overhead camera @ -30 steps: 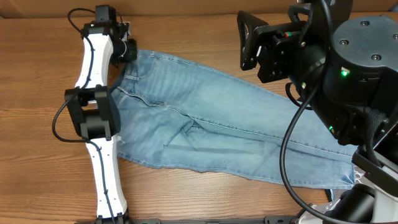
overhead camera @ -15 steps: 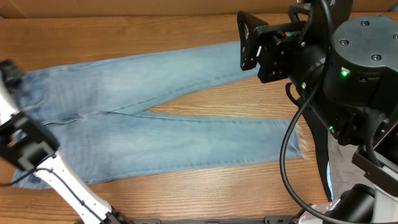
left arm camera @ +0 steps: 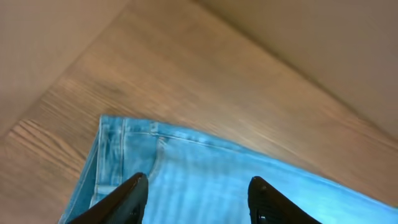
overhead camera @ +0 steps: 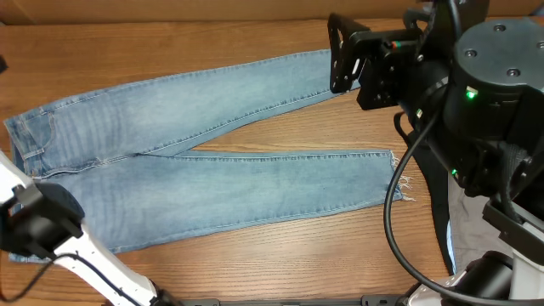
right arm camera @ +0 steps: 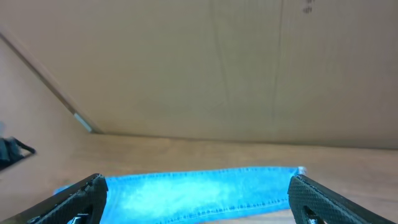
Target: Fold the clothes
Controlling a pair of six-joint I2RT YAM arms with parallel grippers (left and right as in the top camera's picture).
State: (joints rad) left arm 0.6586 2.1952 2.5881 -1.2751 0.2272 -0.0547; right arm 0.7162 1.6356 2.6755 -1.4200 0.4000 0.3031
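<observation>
The clothes are light-blue jeans (overhead camera: 212, 161) lying flat on the wooden table, waist at the left and both legs running right in a narrow V. In the left wrist view my left gripper (left arm camera: 198, 180) stands open high above the waist corner of the jeans (left arm camera: 217, 168), with nothing between its fingers. My right gripper (overhead camera: 347, 53) hangs over the end of the far leg. Its jaws stand wide open in the right wrist view (right arm camera: 198, 182), with the hem of the jeans (right arm camera: 199, 193) lying below and between them.
The left arm's black and white links (overhead camera: 42, 225) cross the bottom-left corner beside the waist. The bulky black right arm (overhead camera: 476, 93) fills the right side. A frayed hem (overhead camera: 399, 178) ends the near leg. A brown wall (right arm camera: 217, 68) backs the table.
The jeans went from a crumpled diagonal heap to a flat spread with the waist pulled far left. My left arm swung to the left edge and its jaws opened off the waist.
</observation>
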